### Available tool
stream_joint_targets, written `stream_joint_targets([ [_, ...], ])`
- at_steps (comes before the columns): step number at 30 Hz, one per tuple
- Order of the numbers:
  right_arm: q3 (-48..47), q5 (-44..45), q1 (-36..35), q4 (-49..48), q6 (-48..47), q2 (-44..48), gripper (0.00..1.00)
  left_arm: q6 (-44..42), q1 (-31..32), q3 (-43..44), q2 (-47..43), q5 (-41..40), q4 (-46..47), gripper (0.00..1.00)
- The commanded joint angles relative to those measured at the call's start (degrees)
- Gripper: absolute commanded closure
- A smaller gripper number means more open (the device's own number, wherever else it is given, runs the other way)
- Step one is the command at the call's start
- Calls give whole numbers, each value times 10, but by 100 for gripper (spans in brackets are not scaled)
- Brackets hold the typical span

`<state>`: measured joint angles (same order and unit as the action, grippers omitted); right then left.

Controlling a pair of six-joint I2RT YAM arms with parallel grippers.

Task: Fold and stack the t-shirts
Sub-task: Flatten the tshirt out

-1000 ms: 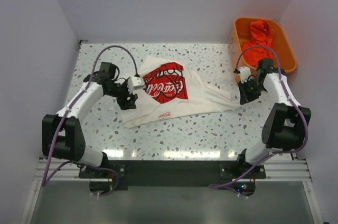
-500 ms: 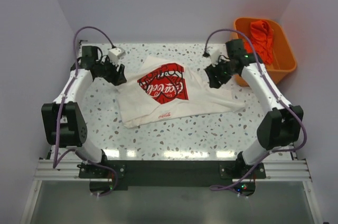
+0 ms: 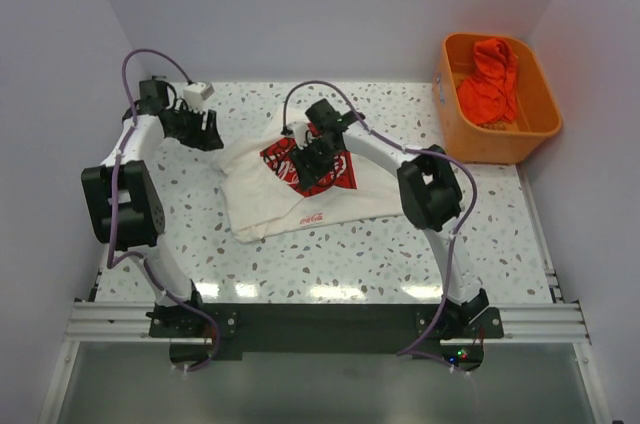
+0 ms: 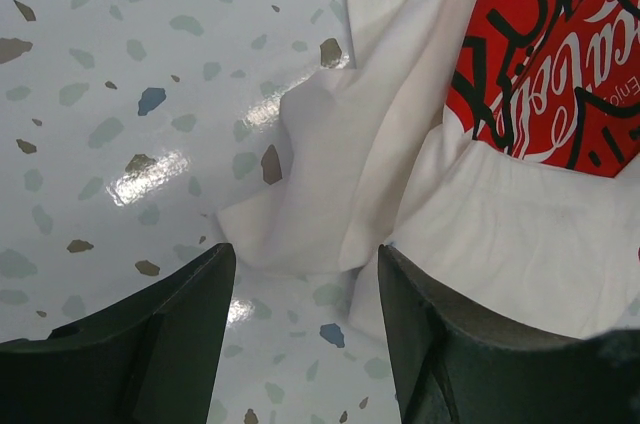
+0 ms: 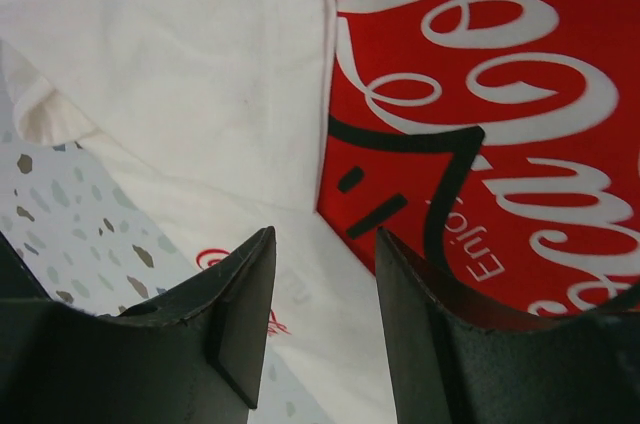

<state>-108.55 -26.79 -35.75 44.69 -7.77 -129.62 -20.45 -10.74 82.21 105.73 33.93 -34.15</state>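
One white t-shirt [image 3: 300, 206] with a red Coca-Cola print [image 3: 322, 166] lies rumpled and unfolded in the middle of the speckled table. My left gripper [image 3: 207, 132] is open and empty, low over the table at the shirt's back left corner. In the left wrist view the gripper [image 4: 305, 256] has a crumpled white sleeve [image 4: 330, 164] just ahead of it. My right gripper [image 3: 310, 158] is open and empty over the print. In the right wrist view the gripper [image 5: 323, 239] hovers above the white cloth [image 5: 180, 64] and the print's edge [image 5: 480, 74].
An orange plastic tub [image 3: 500, 144] stands at the back right with an orange garment [image 3: 488, 79] in it. Bare speckled table [image 3: 350, 254] lies in front of the shirt. White walls close in the left, back and right sides.
My right arm swung left from beside the tub to above the red print. My left gripper moved from the shirt's left edge out to its back left corner.
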Motion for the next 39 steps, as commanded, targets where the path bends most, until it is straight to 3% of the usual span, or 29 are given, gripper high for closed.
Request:
stream_joint_targets([
  [1, -41, -20, -12, -28, 49, 1, 52, 9, 0, 8, -9, 12, 0, 36],
  [19, -10, -23, -35, -37, 66, -43, 55, 20, 0, 14, 4, 25, 5, 35],
  [39, 11, -47, -46, -28, 65, -34, 65, 36, -1, 7, 7, 23, 25, 34],
])
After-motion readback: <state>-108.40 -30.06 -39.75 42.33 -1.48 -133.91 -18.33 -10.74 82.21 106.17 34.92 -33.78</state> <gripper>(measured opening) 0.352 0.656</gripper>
